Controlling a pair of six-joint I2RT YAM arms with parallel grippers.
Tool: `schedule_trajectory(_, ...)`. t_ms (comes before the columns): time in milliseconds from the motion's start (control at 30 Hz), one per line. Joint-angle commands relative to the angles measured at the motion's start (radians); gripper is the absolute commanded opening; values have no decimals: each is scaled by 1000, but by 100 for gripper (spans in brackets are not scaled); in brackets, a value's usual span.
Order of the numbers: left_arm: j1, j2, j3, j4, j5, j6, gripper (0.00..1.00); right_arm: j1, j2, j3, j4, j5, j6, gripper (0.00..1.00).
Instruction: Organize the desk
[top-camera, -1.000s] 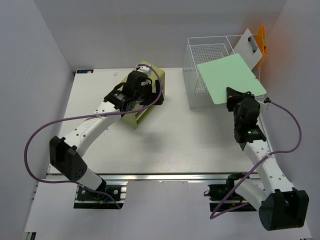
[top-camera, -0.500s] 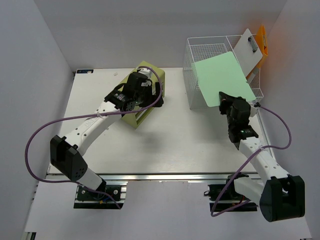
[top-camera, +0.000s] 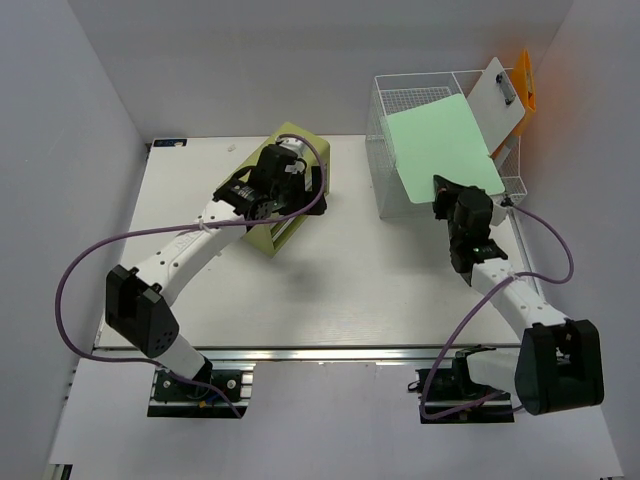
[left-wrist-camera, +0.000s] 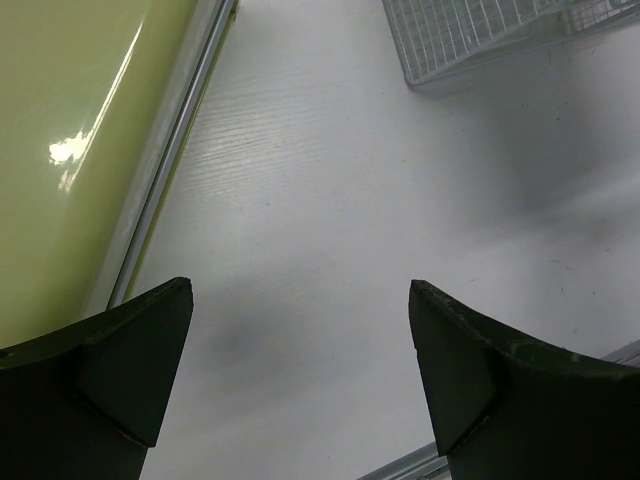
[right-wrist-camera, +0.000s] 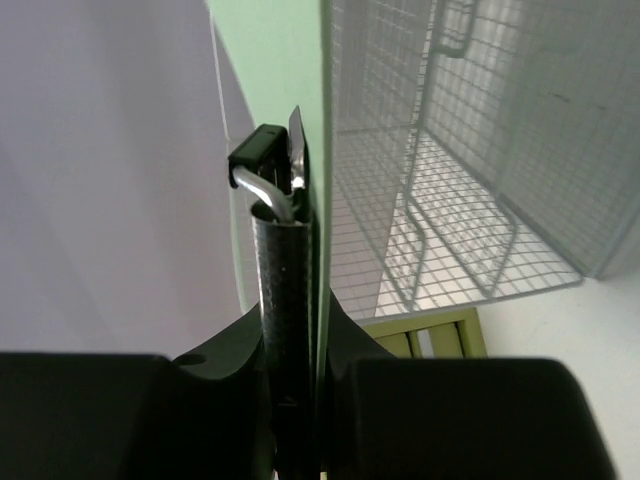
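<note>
From above, the right tool (top-camera: 447, 193), right of centre, clamps the near edge of a green board (top-camera: 440, 150), likely to file it in the wire rack (top-camera: 378, 150) at upper right. The white surface (top-camera: 350, 280) fills mid-frame between pale walls (top-camera: 100, 100). Left wrist: the left tool (left-wrist-camera: 300, 340) gapes empty beside an olive box (left-wrist-camera: 60, 150). Right wrist: board held edge-on.

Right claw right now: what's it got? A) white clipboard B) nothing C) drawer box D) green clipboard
D: the right claw is shut on the near edge of the green clipboard, holding it up over the wire basket. The right wrist view shows both fingers pinching the board by its black clip.
</note>
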Motion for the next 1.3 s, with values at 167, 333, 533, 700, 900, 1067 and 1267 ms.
schedule_trajectory(167,12,3,27,26,16,-1,98,-21,97,120,2,-3,22,0)
schedule_trajectory(333,17,30,47,29,17,1,98,-41,174,215,-14,-32,-14,0)
schedule_trajectory(533,24,59,64,39,20,-1,98,-44,293,290,42,-96,6,0)
schedule_trajectory(700,29,79,76,35,28,-8,98,-45,381,349,87,-152,46,1)
schedule_trajectory(900,33,86,73,39,28,-20,98,-45,462,383,108,-187,80,0)
schedule_trajectory(1067,36,93,71,42,29,-30,98,-45,476,314,150,-217,134,0)
schedule_trajectory(1267,38,115,85,41,48,-39,98,-44,484,297,128,-254,160,0)
